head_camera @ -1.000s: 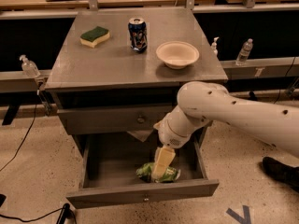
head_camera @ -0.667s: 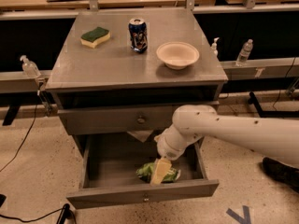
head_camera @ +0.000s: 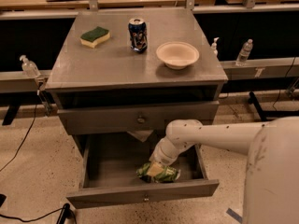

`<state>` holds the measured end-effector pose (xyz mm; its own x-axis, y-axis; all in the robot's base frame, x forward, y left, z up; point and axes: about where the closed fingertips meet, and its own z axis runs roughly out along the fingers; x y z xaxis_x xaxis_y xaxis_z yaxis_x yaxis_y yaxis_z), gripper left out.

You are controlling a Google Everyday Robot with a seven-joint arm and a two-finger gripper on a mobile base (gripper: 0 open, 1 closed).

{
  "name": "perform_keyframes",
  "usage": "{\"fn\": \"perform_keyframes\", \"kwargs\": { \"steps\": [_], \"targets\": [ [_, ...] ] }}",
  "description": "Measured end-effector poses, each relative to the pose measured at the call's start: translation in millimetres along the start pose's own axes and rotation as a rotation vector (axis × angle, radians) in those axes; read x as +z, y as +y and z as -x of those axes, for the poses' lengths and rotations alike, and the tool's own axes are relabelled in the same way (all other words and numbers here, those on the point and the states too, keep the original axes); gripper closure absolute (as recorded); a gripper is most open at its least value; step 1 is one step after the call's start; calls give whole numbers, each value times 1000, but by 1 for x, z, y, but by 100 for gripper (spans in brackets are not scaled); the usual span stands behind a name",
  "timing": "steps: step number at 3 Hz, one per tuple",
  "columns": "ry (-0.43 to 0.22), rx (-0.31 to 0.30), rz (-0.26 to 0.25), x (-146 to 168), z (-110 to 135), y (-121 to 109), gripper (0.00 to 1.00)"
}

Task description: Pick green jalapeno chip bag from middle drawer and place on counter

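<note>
No word, brand or number can be read anywhere. The blue can (head_camera: 138, 34), at 12 o'clock on the counter (head_camera: 117, 64), bears pale print too unclear to make out. So does the green jalapeno chip bag (head_camera: 163, 174), at 6 o'clock in the open middle drawer (head_camera: 140, 197), where the gripper (head_camera: 156, 165) sits at the bag's upper edge.

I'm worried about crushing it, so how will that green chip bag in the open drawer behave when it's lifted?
The green chip bag looks crumpled and glossy, so it is probably floppy, light and slippery. The gripper is down at it in the open drawer; hard pressing would likely crush the chips. Lying flat, it should not roll.
</note>
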<state>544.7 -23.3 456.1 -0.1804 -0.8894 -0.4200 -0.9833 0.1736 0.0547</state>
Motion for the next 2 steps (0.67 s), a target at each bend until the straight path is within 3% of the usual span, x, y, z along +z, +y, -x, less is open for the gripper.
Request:
{"fn": "perform_keyframes", "kwargs": {
  "steps": [1, 2],
  "targets": [
    [7, 33, 13, 28, -12, -8, 50],
    [13, 51, 28, 47, -18, -9, 65]
  ]
}}
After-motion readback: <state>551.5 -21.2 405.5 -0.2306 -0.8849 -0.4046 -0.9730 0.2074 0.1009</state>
